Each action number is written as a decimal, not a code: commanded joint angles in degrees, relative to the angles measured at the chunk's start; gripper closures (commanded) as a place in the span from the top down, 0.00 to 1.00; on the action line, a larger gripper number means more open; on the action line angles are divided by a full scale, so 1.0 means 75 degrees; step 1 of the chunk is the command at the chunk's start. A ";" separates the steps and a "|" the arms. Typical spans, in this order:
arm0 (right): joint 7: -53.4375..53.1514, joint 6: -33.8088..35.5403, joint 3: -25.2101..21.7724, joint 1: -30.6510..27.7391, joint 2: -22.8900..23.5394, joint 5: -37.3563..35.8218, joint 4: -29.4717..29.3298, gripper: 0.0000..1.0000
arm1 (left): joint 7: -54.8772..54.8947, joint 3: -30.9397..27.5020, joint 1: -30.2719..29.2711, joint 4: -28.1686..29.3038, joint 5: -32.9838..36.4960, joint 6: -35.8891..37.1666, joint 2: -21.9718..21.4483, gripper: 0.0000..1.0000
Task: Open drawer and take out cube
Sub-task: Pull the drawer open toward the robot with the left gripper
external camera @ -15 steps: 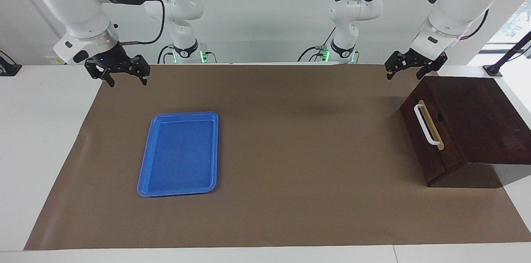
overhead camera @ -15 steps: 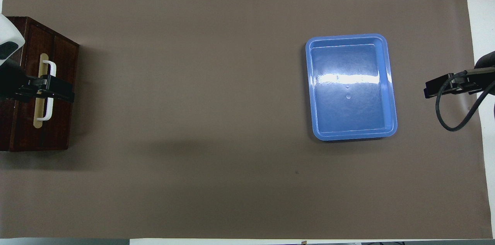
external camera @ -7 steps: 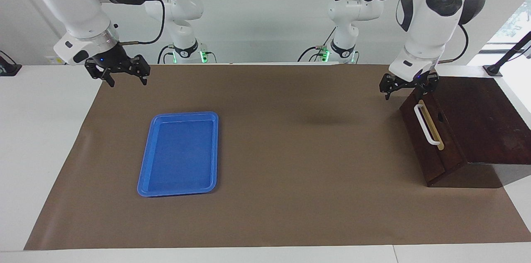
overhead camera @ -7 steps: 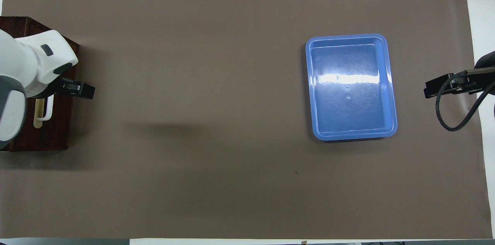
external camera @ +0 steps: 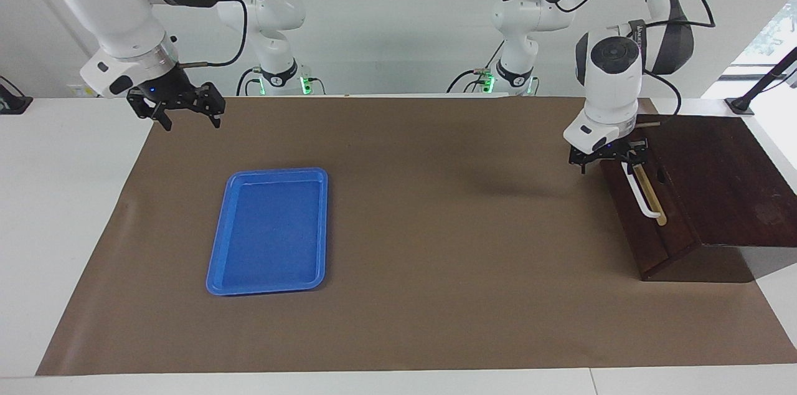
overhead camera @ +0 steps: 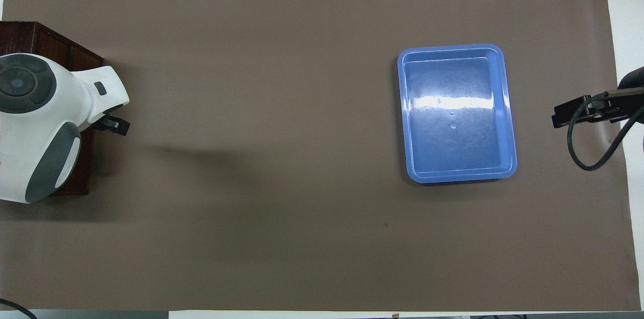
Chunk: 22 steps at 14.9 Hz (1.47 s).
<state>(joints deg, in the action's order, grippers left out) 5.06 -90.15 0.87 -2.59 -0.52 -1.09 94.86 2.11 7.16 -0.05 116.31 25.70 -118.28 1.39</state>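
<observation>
The left gripper [external camera: 609, 159] has been brought down from above the box's top edge and now hangs right at the upper end of the white handle [external camera: 644, 195], in front of the closed drawer [external camera: 654, 214]. Its fingers are spread and nothing is held; one finger appears to sit on each side of the bar, though actual contact cannot be confirmed. From overhead the handle is covered by the arm's white wrist, and only a black fingertip [overhead camera: 116, 126] is seen past the box's front edge.

The right gripper [external camera: 177, 109] has not been moved; it is kept waiting, open and empty, over the brown mat [external camera: 436, 270] at its own arm's end, with the blue tray [external camera: 269, 230] lying below it and farther out on the table.

The cube is not seen anywhere; it is presumably shut inside the drawer, just past the left gripper's fingers. The approach looks nearly finished: closing on the bar and a pull out toward the table's middle are judged to be what is called for next.
</observation>
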 commanded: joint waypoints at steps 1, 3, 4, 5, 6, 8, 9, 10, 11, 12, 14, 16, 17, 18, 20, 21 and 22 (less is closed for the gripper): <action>0.0146 -0.0015 0.0024 -0.0076 -0.0095 0.0005 0.0043 1.00 | 0.0105 0.0007 -0.0390 0.0417 0.0217 -0.0774 0.0106 1.00; 0.0146 -0.0015 0.0024 -0.0100 -0.0095 0.0005 0.0043 1.00 | 0.0140 0.0007 -0.0694 0.0453 0.0241 -0.1079 0.0166 1.00; 0.0146 -0.0015 0.0024 -0.0112 -0.0095 0.0005 0.0043 1.00 | 0.0279 0.0007 -0.0766 0.0453 0.0241 -0.1173 0.0177 1.00; 0.0146 -0.0015 0.0024 -0.0123 -0.0095 0.0005 0.0043 1.00 | 0.0327 0.0007 -0.0813 0.0488 0.0241 -0.1290 0.0201 1.00; 0.0146 -0.0015 0.0024 -0.0123 -0.0095 0.0005 0.0043 1.00 | 0.0327 0.0007 -0.0894 0.0616 0.0241 -0.1454 0.0247 1.00; 0.0146 -0.0015 0.0024 -0.0123 -0.0095 0.0005 0.0043 1.00 | 0.0327 0.0007 -0.0930 0.0897 0.0241 -0.1806 0.0213 1.00; 0.0146 -0.0015 0.0024 -0.0123 -0.0095 0.0005 0.0043 1.00 | 0.0293 0.0018 -0.0930 0.0922 0.0241 -0.1877 0.0236 1.00; 0.0146 -0.0015 0.0024 -0.0123 -0.0095 0.0005 0.0043 1.00 | 0.0257 0.0018 -0.0861 0.0922 0.0241 -0.1912 0.0271 1.00; 0.0146 -0.0015 0.0024 -0.0112 -0.0095 0.0005 0.0043 1.00 | 0.0211 0.0030 -0.0814 0.0922 0.0241 -0.1901 0.0294 1.00; 0.0146 -0.0015 0.0024 -0.0112 -0.0095 0.0005 0.0043 1.00 | 0.0141 0.0030 -0.0674 0.0922 0.0241 -0.1889 0.0295 1.00; 0.0111 -0.0015 0.0024 -0.0100 -0.0095 0.0005 0.0043 1.00 | -0.0163 0.0030 -0.0474 0.0899 0.0241 -0.1889 0.0318 1.00; 0.0087 -0.0003 0.0024 -0.0053 -0.0095 0.0005 0.0043 1.00 | -0.0957 0.0042 0.0063 0.0805 0.0183 -0.1866 0.0435 1.00; 0.0075 -0.0003 0.0024 -0.0041 -0.0107 0.0005 0.0043 1.00 | -0.1437 0.0042 0.0275 0.0805 0.0159 -0.1843 0.0447 1.00; 0.0087 -0.0003 0.0024 -0.0041 -0.0095 0.0005 0.0043 1.00 | -0.1779 0.0042 0.0532 0.0805 0.0147 -0.1807 0.0447 1.00; 0.0087 0.0008 0.0024 -0.0041 -0.0107 0.0005 0.0043 1.00 | -0.2144 0.0042 0.0943 0.0782 -0.0143 -0.1621 0.0435 1.00; 0.0087 0.0020 0.0024 -0.0041 -0.0107 0.0005 0.0055 1.00 | -0.2250 0.0042 0.1165 0.0665 -0.0505 -0.1515 0.0447 1.00; 0.0087 0.0020 0.0024 -0.0041 -0.0107 0.0005 0.0043 1.00 | -0.2344 0.0042 0.1341 0.0525 -0.0811 -0.1445 0.0470 1.00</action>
<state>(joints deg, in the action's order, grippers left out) 5.06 -90.15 0.83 -2.60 -0.53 -1.09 94.86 -13.60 7.78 6.60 122.04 23.90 -130.63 4.07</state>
